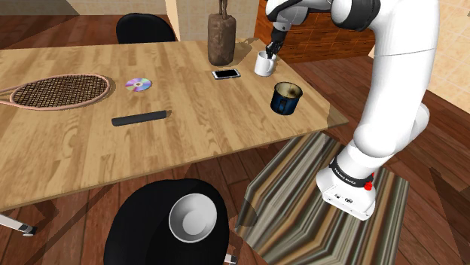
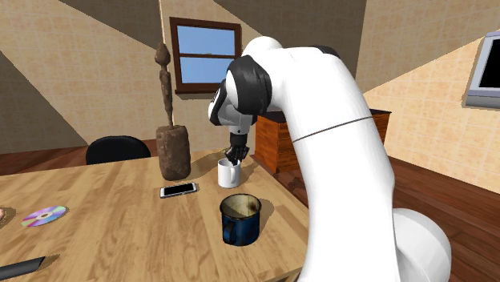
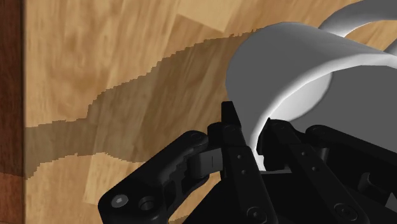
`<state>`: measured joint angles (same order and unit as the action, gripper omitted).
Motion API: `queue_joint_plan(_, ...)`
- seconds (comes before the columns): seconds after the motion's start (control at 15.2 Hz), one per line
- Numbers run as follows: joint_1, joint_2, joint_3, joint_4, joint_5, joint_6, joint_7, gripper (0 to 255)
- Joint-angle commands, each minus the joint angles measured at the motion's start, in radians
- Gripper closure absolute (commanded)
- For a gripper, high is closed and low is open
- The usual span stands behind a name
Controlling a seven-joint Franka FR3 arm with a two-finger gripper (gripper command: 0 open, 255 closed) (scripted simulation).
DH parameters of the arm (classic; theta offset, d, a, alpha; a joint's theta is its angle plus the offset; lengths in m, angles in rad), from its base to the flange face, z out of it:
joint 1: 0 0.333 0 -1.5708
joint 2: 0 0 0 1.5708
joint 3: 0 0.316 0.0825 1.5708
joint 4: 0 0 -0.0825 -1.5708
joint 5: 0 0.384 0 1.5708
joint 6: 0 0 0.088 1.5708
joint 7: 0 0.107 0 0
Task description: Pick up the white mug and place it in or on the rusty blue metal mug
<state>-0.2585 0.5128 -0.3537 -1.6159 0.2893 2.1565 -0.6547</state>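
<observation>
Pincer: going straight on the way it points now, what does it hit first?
The black pincer meets the white handled mug first: its wall lies between the tips. Beyond that, likely the wooden table.

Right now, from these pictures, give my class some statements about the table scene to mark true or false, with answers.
1. The gripper clasps the white mug by its wall. True.
2. The white mug sits inside the blue mug. False: they stand apart on the table.
3. A phone lies beside the white mug. True.
4. The racket lies on the floor. False: it lies on the table.
</observation>
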Motion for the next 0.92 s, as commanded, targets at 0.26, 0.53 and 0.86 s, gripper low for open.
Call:
queue_joint_plan(0.26,0.002,-0.022,-0.007,0.021,-0.012,-0.041,0.010,255)
queue_joint_plan(0.53,0.004,-0.041,-0.012,0.047,-0.023,-0.085,0.019,255)
queue_joint_plan(0.86,0.005,-0.060,-0.018,0.086,-0.034,-0.141,0.030,255)
